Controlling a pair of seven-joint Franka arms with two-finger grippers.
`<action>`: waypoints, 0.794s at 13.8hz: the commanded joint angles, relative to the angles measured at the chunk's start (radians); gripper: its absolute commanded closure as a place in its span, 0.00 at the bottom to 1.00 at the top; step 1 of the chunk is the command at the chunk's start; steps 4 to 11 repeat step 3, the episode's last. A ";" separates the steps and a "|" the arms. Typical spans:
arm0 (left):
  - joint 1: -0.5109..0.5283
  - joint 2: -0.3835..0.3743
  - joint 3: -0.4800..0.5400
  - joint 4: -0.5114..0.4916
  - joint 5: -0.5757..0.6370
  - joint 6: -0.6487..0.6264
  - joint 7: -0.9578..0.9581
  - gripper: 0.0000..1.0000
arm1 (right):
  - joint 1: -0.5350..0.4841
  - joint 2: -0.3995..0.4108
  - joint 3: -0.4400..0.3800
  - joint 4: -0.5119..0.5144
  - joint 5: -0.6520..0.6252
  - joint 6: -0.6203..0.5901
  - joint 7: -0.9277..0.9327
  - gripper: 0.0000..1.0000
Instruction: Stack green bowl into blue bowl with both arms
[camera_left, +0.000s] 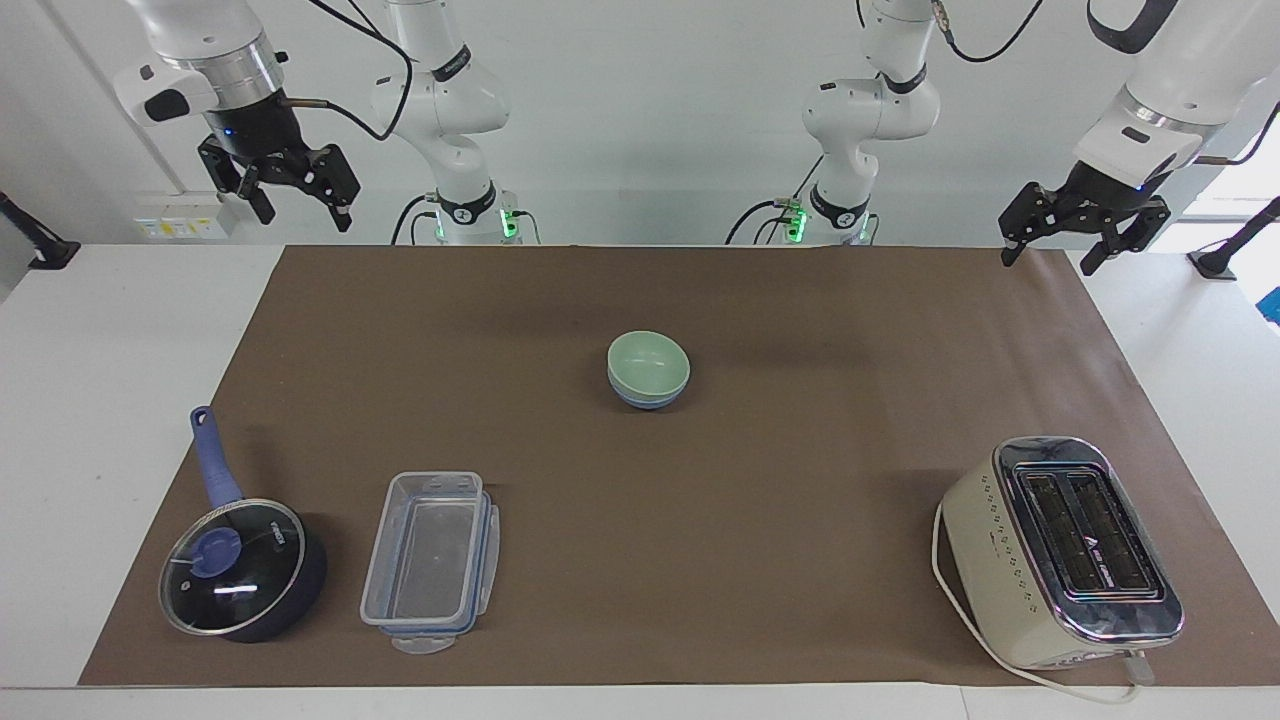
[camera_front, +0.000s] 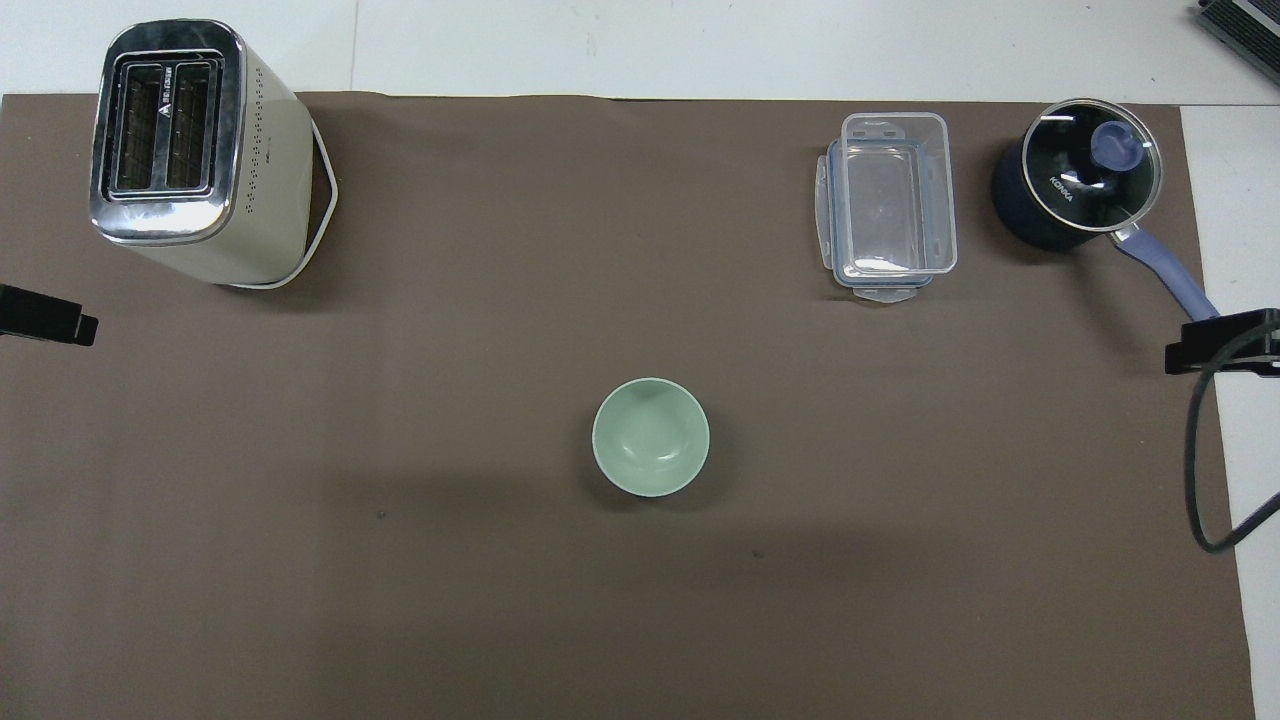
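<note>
The green bowl (camera_left: 648, 362) sits nested inside the blue bowl (camera_left: 649, 401) in the middle of the brown mat. Only a thin blue band shows under the green rim. In the overhead view the green bowl (camera_front: 651, 437) covers the blue one completely. My right gripper (camera_left: 303, 212) hangs open and empty, high over the mat's corner at the right arm's end, close to the robots. My left gripper (camera_left: 1050, 258) hangs open and empty over the mat's corner at the left arm's end. Neither gripper is near the bowls.
A cream toaster (camera_left: 1062, 552) with a white cord stands at the left arm's end, farther from the robots than the bowls. A clear plastic container (camera_left: 430, 560) and a dark-blue lidded pot (camera_left: 240, 570) with a blue handle sit at the right arm's end.
</note>
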 joint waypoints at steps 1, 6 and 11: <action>-0.004 -0.009 0.000 0.000 0.015 0.000 0.006 0.00 | -0.006 0.003 0.006 0.010 -0.015 -0.017 -0.032 0.00; -0.004 -0.011 0.000 0.000 0.015 -0.001 0.006 0.00 | -0.007 0.001 0.006 0.008 -0.014 -0.020 -0.033 0.00; -0.004 -0.011 0.000 0.000 0.015 -0.001 0.006 0.00 | -0.007 0.001 0.006 0.008 -0.014 -0.020 -0.033 0.00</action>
